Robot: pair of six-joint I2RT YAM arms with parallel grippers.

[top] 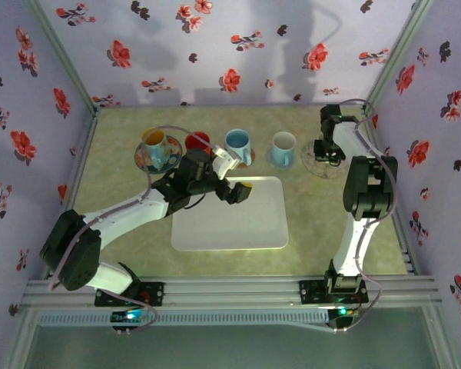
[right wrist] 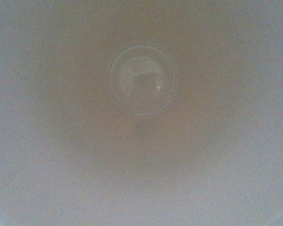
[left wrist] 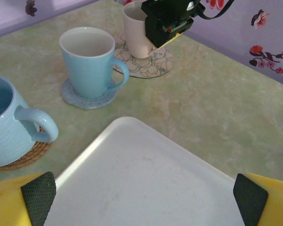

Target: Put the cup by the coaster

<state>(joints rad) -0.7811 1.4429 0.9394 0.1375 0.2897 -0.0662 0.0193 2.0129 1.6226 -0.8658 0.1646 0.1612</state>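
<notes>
Cup (left wrist: 133,35) on coaster (left wrist: 153,66) from left wrist, right claw (left wrist: 154,34) gripping it, left claw (left wrist: 144,200) open

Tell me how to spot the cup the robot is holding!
Look behind the white plastic tray to the row of mugs. At its right end, a plain cream cup sits on a round flowered coaster, the only one gripped by the right fingers.

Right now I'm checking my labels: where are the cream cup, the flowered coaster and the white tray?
cream cup (left wrist: 133,35): left wrist view, side wall below the rim.
flowered coaster (left wrist: 155,64): left wrist view, bare front part.
white tray (left wrist: 146,179): left wrist view, flat middle.
</notes>
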